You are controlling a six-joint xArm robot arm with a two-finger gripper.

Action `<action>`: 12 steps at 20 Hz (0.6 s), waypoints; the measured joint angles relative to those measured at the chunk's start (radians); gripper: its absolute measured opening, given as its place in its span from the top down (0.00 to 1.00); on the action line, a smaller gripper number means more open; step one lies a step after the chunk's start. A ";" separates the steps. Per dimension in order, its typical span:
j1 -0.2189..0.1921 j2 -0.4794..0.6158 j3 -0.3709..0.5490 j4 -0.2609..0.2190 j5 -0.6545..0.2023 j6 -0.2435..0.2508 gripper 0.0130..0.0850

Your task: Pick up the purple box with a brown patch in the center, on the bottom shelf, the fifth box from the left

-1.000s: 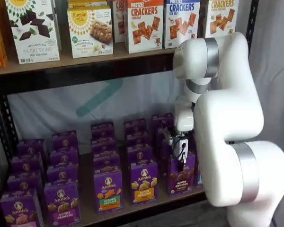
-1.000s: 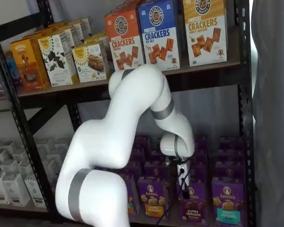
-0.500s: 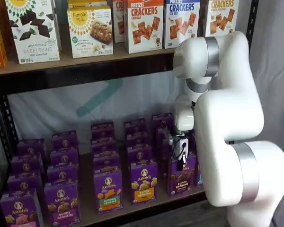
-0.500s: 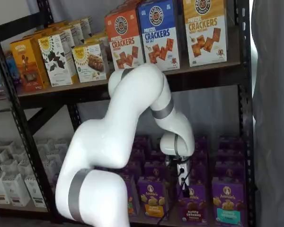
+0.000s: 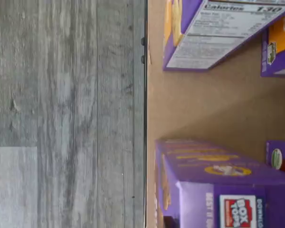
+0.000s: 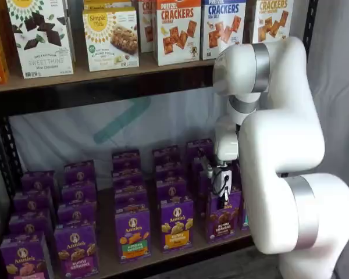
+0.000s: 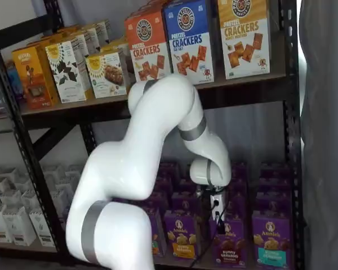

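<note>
Grey cloth hung behind a black metal rack, and big cracker boxes [image 6: 177, 29] stood on its upper board. Below, the bottom shelf [image 6: 157, 256] held rows of small purple cartons. The purple box [image 6: 223, 216] with the brown cookies in its middle stood at the front edge of that shelf, just right of a purple carton with a yellow band [image 6: 177, 224]. In both shelf views it showed, and its other neighbour was a carton with a teal band [image 7: 270, 237].

The white arm [image 6: 279, 151] reached down in front of the shelf. Its gripper [image 6: 222, 197] hung right at the top of the purple box, touching it or very near. The dark fingers were small and seen partly side-on, so I could not tell whether they were wide, narrow or closed on the box.

The wrist view showed the shelf board, the grey floor [image 5: 66, 114] beyond its edge, and carton tops, with just a dark fingertip at the bottom edge.

Things could go wrong from here. The box stood at the shelf's edge, so a push forward could tip it off onto the floor. The cartons were packed close, so a finger coming down a bit to the side might land on a neighbour or knock it over. A grip only on the top flap might slip when lifted.
</note>
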 joint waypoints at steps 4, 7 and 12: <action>0.009 -0.029 0.040 0.015 -0.009 -0.005 0.78; 0.017 -0.065 0.089 0.016 -0.017 0.001 0.78; 0.023 -0.139 0.199 -0.034 -0.041 0.054 0.78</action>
